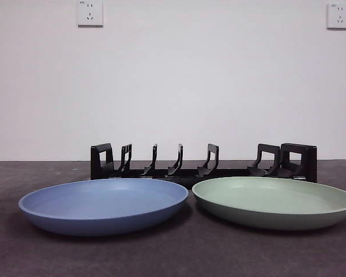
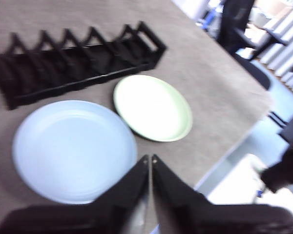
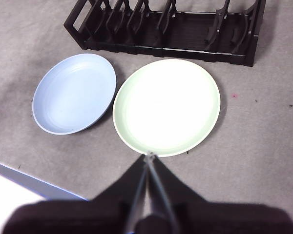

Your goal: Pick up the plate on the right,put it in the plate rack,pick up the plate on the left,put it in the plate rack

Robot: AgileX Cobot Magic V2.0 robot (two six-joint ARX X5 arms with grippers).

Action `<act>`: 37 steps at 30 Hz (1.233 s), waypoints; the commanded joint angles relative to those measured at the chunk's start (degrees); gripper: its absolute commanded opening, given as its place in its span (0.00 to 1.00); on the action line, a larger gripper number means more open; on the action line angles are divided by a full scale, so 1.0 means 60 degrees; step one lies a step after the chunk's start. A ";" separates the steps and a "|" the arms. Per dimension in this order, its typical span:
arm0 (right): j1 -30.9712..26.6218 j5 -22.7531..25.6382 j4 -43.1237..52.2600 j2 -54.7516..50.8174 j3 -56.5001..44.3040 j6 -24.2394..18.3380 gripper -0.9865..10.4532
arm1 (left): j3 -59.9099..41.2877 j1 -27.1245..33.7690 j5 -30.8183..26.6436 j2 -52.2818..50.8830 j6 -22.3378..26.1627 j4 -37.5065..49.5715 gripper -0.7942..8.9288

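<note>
Plates lie flat on your bench: the blue plate on the left, the green plate on the right, rims nearly touching. Behind both you see the plate rack, every slot bare. Your left claw and right claw hover above, jaws pressed together, holding nothing.

left claw: jaws closed, raised above the bench | right claw: jaws closed, raised above the bench
</note>
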 commanded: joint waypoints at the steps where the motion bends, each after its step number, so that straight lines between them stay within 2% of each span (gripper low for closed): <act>1: 0.0011 -0.0404 0.0062 0.0029 0.0047 -0.0073 0.33 | -0.0004 -0.0044 0.0521 0.0098 0.0149 0.0281 0.54; 2: 0.0011 -0.0765 0.0062 0.0066 0.0047 -0.0073 0.44 | -0.0004 -0.0051 0.0645 0.0157 0.0149 0.0324 0.67; 4: 0.0011 -0.1093 0.0076 0.0186 0.0047 -0.0073 0.53 | -0.0004 -0.0120 0.0878 0.0280 0.0186 0.0423 0.70; 8: 0.0011 -0.1173 0.0069 0.0437 0.0047 -0.0073 0.53 | 0.0087 -0.0386 0.0863 0.0474 0.0670 0.0452 0.69; 19: 0.0011 -0.1005 0.0503 0.1854 0.0047 -0.0011 0.53 | 0.0841 -0.0947 0.0831 0.1738 0.0973 0.0477 0.69; 23: 0.0011 -0.0550 0.0951 0.3049 0.0047 0.0157 0.52 | 0.0994 -0.1147 0.0834 0.2299 0.1035 0.0495 0.69; 37: 0.0015 0.0171 0.2495 0.7519 0.0047 0.0189 0.52 | 0.1825 -0.2025 0.0827 0.2958 0.1213 0.0710 0.69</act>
